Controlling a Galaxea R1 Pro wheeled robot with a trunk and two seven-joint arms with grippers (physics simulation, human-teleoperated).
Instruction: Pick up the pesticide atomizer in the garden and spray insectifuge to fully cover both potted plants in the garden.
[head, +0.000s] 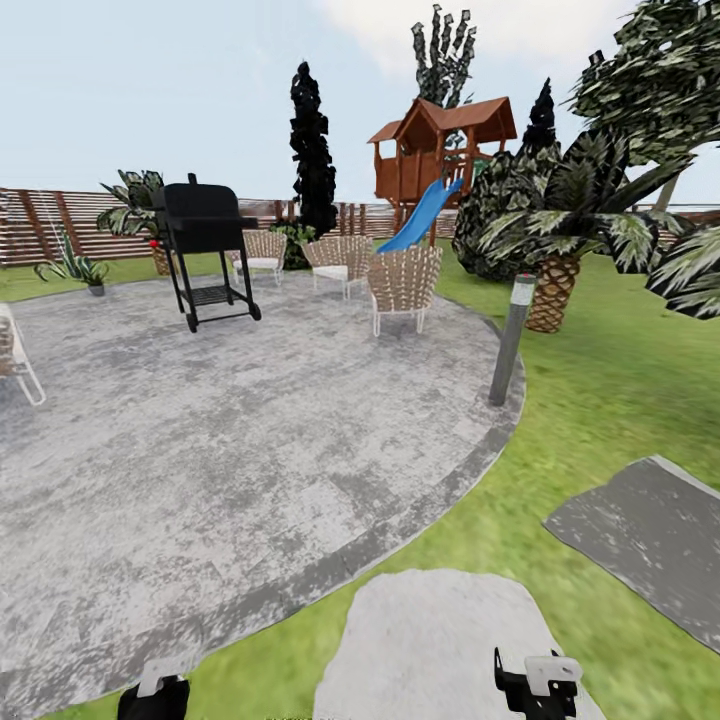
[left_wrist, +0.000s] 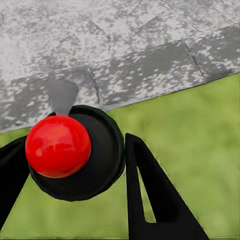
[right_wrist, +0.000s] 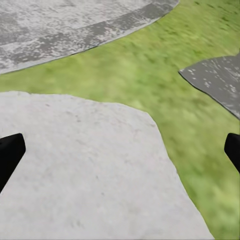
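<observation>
While the robot stands on the lawn (head: 560, 440) at the rim of the patio (head: 200, 460), the first step looks done: in the left wrist view the left hand (left_wrist: 75, 165) has its two dark fingers (left_wrist: 150, 195) closed around a black round body with a red ball on top, which I judge to be the atomizer (left_wrist: 75, 152). In the head view this hand (head: 153, 697) is low at the frame edge. The right hand (right_wrist: 120, 150) is wide open and holds nothing; it hangs over a pale slab (right_wrist: 75, 170). The spraying is all left to do, I think. One small plant (head: 96, 272) in a grey pot sits far across the patio near the fence (head: 60, 225), left of the grill (head: 205, 250), but it is too small to say if it is one of the two. The robot is well apart from it.
</observation>
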